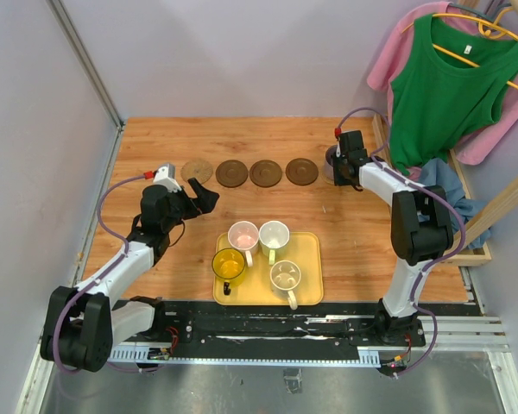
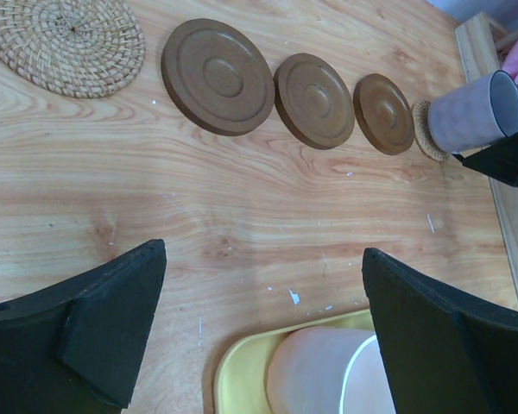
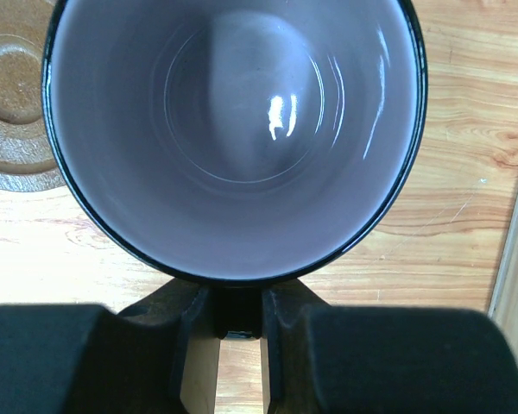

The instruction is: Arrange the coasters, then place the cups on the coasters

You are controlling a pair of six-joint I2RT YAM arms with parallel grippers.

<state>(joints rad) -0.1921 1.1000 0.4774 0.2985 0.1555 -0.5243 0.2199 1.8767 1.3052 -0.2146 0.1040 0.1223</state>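
Right end effector (image 3: 239, 315) grips the roughly upright grey-purple cup (image 3: 233, 129) by its handle, mouth up; left end effector (image 2: 263, 259) gapes empty.

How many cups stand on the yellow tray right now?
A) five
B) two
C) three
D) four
D: the pink cup, green-white cup, yellow cup and cream cup stand on the tray; the grey-purple cup is off it.

Left arm (image 1: 125, 259): extended to 1 o'clock; left gripper (image 1: 203, 197) jaws wide apart.
Right arm (image 1: 414, 224): extended to 11 o'clock; right gripper (image 1: 338, 159) clamps grey-purple cup (image 3: 233, 129) by its handle.
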